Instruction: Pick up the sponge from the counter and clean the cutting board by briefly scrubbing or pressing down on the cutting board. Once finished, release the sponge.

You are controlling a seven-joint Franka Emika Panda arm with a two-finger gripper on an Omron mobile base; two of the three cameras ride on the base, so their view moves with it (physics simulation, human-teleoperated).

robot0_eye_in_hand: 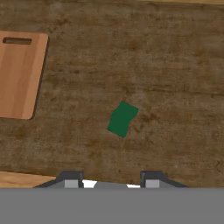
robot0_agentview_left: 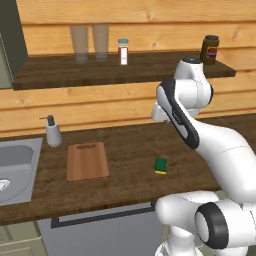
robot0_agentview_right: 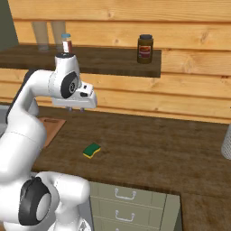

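While your gripper (robot0_eye_in_hand: 109,181) hangs high with its fingers apart and empty, the sponge (robot0_eye_in_hand: 122,118) lies below on the table (robot0_eye_in_hand: 175,65), right of the cutting board (robot0_eye_in_hand: 19,74), ready for you to grab.

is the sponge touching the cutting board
Apart. The hand view shows a wide strip of bare counter between the sponge and the cutting board; the left base view shows the same gap.
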